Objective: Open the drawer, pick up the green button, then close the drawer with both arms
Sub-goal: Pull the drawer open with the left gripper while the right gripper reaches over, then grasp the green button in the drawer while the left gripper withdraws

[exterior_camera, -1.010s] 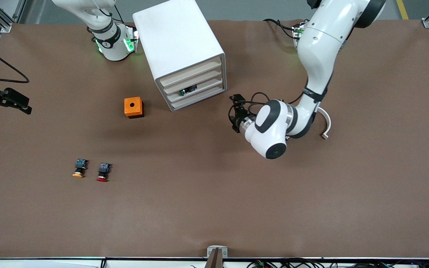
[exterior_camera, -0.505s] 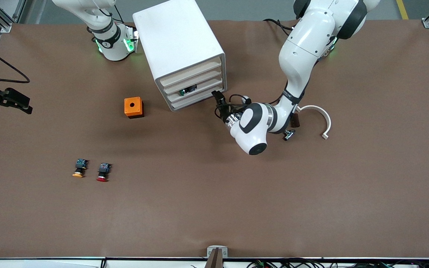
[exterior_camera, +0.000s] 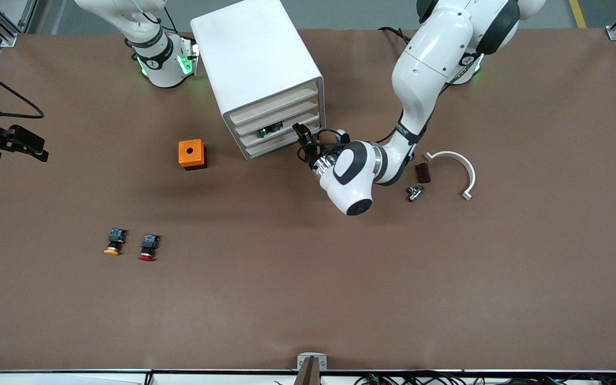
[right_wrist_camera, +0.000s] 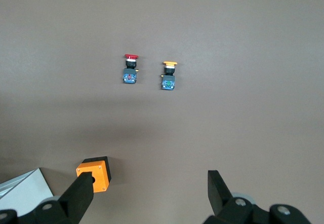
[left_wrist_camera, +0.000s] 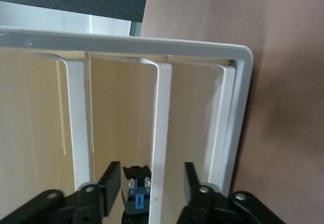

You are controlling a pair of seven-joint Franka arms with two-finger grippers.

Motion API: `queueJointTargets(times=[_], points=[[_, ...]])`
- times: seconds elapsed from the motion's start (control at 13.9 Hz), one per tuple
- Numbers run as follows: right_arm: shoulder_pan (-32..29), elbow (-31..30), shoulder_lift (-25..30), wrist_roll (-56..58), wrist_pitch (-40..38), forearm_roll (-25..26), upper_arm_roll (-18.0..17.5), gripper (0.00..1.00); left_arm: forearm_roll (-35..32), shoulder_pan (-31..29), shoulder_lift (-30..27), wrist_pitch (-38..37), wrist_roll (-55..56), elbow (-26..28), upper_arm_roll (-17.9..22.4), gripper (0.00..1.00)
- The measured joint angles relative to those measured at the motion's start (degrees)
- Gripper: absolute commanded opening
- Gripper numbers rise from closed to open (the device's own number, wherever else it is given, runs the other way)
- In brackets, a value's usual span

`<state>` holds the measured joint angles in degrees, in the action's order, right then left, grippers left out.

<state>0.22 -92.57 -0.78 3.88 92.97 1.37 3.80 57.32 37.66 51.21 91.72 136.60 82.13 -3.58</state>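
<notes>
The white four-drawer cabinet [exterior_camera: 257, 64] stands near the robots' bases, its drawers all pushed in. The drawer [exterior_camera: 281, 132], third from the top, holds the button [exterior_camera: 269, 130]. In the left wrist view the button [left_wrist_camera: 137, 196] shows its black body and bluish rear; its cap is hidden. My left gripper [exterior_camera: 303, 136] is open right in front of the drawer fronts, and its fingers [left_wrist_camera: 110, 182] straddle a white drawer edge [left_wrist_camera: 161, 133] without touching it. My right gripper [exterior_camera: 29, 145] is open, empty and high over the right arm's end of the table; it also shows in its own wrist view [right_wrist_camera: 149, 191].
An orange box [exterior_camera: 192, 154] sits beside the cabinet. An orange-capped button [exterior_camera: 114, 241] and a red-capped button [exterior_camera: 148, 247] lie nearer the front camera. A white curved piece [exterior_camera: 455, 160], a dark block [exterior_camera: 422, 172] and a small metal part [exterior_camera: 414, 192] lie beside the left arm.
My left arm has swung toward the cabinet, bringing its open gripper from beside the cabinet to right in front of the drawer fronts. The right arm has not moved.
</notes>
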Motion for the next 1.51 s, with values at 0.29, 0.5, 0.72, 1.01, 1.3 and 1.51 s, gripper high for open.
queueJointTargets(times=[0.29,0.5,0.72,1.01,1.3,1.51], points=[[0.0,0.0,0.0,0.0,-0.2,0.0,0.0,1.00,0.0,2.4,0.9,0.0,-2.2,0.1,0.0,0.45],[0.2,0.0,-0.1,0.0,-0.2,0.0,0.0,1.00,0.0,3.0,1.2,0.0,-2.8,0.1,0.0,0.12],[1.7,-0.1,-0.6,-4.1,-0.1,0.0,-0.1,1.00,0.0,3.2,1.4,0.4,-4.9,0.0,0.3,0.00],[6.2,-0.1,-1.8,-11.7,0.3,0.0,-0.2,1.00,0.0,1.6,1.5,0.4,-7.6,-0.9,1.6,0.00],[11.4,-0.1,-3.8,-23.7,2.0,-0.8,-0.4,1.00,-0.1,-4.3,2.0,1.0,-10.7,-3.5,2.9,0.00],[13.9,-0.1,-5.8,-32.7,4.3,-3.8,-0.4,1.00,0.0,-6.0,2.3,1.2,-13.2,-5.3,4.5,0.32]])
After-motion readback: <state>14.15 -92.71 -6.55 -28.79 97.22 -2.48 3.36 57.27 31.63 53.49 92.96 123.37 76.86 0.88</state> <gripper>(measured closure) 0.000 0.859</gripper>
